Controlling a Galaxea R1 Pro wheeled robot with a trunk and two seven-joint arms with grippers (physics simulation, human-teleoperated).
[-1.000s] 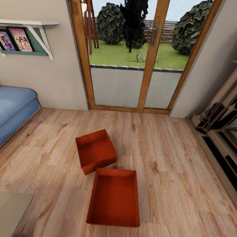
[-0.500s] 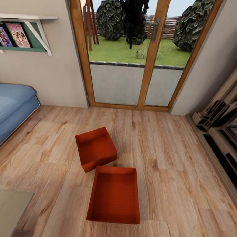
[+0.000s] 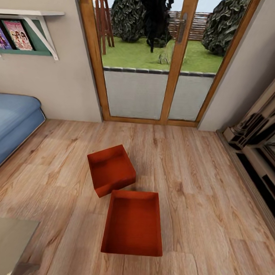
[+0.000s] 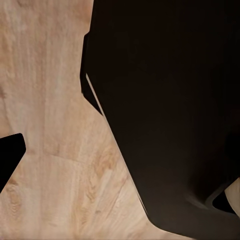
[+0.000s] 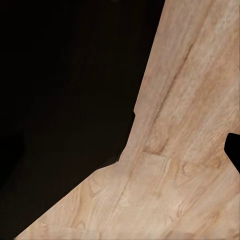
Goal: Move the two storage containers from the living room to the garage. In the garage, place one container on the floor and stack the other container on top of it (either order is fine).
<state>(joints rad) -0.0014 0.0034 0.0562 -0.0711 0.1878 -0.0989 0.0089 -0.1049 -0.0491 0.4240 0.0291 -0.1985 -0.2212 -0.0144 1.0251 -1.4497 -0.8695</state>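
The living room had a light wood plank floor (image 3: 198, 220), a blue sofa (image 3: 10, 124) at one side and a glass garden door (image 3: 156, 70) in front. Two storage containers lay on the planks: the nearer container (image 3: 133, 223) straight, the farther container (image 3: 111, 169) turned and almost touching its corner. Both looked light, stiff and thin-walled, perhaps a little slippery, so I would take one by the rim of a long wall. Each wrist view had planks beside a dark shape; I could not tell how wide either claw stood, nor how the boxes lay relative to it.
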